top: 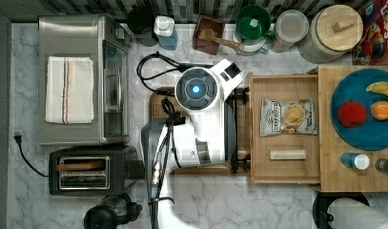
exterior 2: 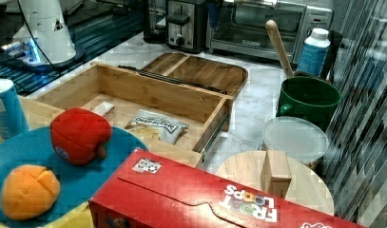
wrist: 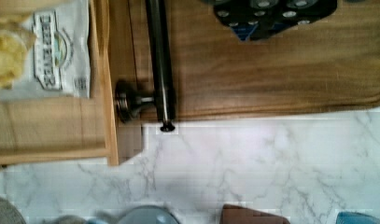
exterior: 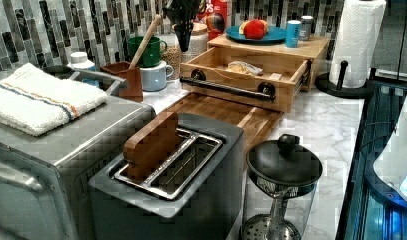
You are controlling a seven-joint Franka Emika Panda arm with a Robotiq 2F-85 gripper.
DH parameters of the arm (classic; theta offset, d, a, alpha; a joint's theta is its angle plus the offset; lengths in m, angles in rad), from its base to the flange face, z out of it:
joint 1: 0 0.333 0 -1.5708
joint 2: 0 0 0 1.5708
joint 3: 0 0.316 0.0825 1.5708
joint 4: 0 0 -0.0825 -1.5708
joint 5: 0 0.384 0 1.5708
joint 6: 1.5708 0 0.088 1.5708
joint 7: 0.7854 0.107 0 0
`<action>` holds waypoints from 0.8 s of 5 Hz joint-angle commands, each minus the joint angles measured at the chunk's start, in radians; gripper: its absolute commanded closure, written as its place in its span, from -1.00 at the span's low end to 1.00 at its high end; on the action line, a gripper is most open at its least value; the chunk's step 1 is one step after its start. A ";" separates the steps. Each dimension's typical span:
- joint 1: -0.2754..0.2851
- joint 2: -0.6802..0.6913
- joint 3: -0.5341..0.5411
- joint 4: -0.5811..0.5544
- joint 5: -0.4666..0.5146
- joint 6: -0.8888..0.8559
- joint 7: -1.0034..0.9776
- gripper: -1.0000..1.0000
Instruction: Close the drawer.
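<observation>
The drawer [top: 283,82] is a light wooden tray, pulled out from under the thick slab [top: 328,157] toward the top view's left. Its black bar handle [exterior: 226,87] runs along the front panel [wrist: 103,93]. Inside lie a chip bag [top: 288,117] and a small wooden block [top: 288,154]. My gripper [exterior: 183,46] hangs above the counter just off the handle's far end, apart from it, with its dark fingers drawn together on nothing. In the wrist view the gripper [wrist: 267,18] sits over the dark board beside the handle bar [wrist: 159,60].
A dark walnut board [exterior: 226,114] lies in front of the drawer. A toaster [exterior: 181,165], toaster oven [top: 82,81] and a glass press [exterior: 283,170] stand beyond it. Mugs [exterior: 150,50] and jars line the backsplash, and a paper towel roll [exterior: 358,40] stands on the opposite side. A blue plate [top: 358,129] of toy fruit tops the slab.
</observation>
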 commanded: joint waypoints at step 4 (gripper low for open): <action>-0.037 0.175 0.018 -0.043 -0.018 0.083 -0.205 1.00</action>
